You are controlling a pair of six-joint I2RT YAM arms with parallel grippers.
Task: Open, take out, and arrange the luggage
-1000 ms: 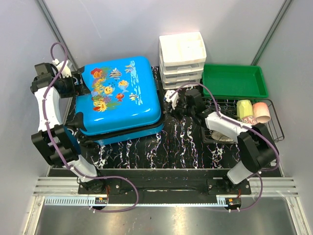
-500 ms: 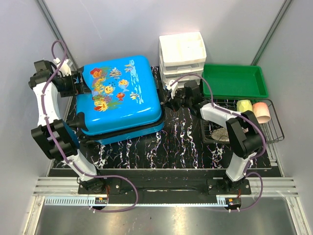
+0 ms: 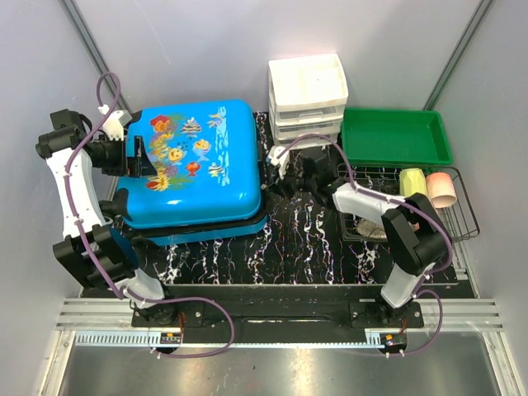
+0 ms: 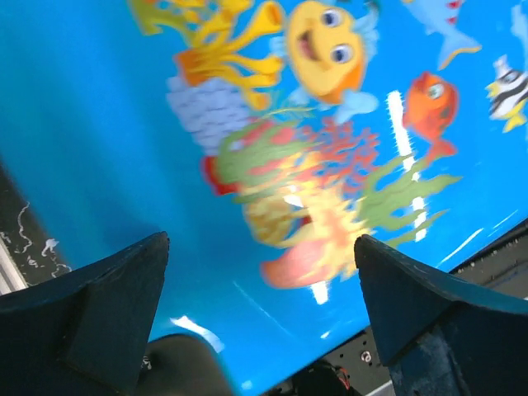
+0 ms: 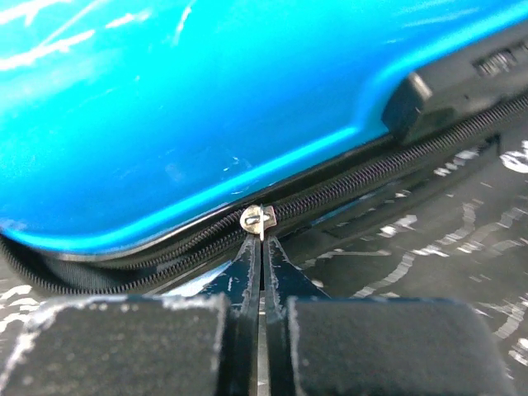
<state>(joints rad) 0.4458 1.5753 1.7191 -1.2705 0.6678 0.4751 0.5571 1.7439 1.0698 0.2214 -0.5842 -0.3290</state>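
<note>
The left fingers (image 4: 91, 305) are spread wide at the left end of the blue suitcase (image 3: 194, 169), its fish-printed lid between them. The suitcase lies flat on the tabletop (image 3: 313, 239). At its right edge, the right fingers (image 5: 243, 280) pinch its zip pull (image 5: 256, 219).

Pale grey walls (image 3: 206, 49) enclose a black white-veined tabletop (image 3: 313, 247); its near edge (image 3: 272, 363) looks like bare metal.
</note>
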